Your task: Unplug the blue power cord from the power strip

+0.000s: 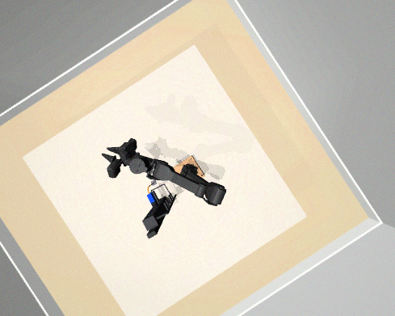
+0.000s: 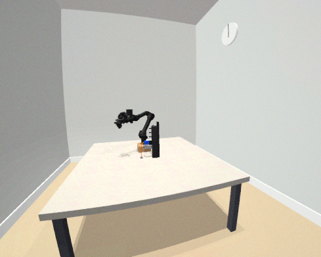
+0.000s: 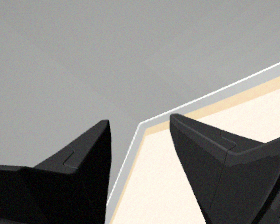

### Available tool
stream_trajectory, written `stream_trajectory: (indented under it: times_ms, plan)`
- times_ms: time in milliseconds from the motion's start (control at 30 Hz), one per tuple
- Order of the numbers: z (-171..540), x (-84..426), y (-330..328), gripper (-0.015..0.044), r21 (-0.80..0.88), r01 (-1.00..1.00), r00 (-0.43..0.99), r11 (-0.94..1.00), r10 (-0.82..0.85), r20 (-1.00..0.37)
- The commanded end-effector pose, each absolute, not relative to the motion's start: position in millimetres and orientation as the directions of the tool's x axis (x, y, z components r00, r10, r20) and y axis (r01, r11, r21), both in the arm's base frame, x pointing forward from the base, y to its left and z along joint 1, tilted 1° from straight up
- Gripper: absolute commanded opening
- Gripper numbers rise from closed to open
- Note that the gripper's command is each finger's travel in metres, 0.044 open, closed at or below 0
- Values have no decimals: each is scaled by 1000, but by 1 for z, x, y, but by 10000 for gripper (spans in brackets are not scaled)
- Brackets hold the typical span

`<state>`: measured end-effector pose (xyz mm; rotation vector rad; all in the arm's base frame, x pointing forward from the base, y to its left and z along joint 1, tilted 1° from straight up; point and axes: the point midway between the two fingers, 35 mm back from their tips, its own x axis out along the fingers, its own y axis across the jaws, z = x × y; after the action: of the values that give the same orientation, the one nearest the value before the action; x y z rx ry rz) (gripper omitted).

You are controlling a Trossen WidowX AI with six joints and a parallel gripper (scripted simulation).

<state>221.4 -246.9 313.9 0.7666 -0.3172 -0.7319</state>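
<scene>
A bare, office-like test room: plain grey walls with white skirting, a tan floor (image 2: 284, 238), a round wall clock (image 2: 229, 33), and one pale table (image 2: 172, 176) on dark legs carrying a small black robot arm (image 2: 143, 121).

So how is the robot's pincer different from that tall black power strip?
The pincer hangs high above the table, out at the end of the arm; the power strip stands upright on the table. The pincer ends in two pointed fingers with a gap and nothing between them; the power strip is one long bar with a blue plug beside it. Both are black.
</scene>
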Motion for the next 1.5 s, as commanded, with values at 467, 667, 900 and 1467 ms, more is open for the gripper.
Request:
stream_trajectory:
  times_ms: [467,667,900,1467]
  plan:
    - [152,279,-78,160,343,939,341,-16,-81,-937]
    - [141,248,-32,160,40,999,40,-8,-12,-999]
    - [141,248,-32,160,40,999,40,-8,-12,-999]
    - [141,250,-12,160,40,999,40,-8,-11,-999]
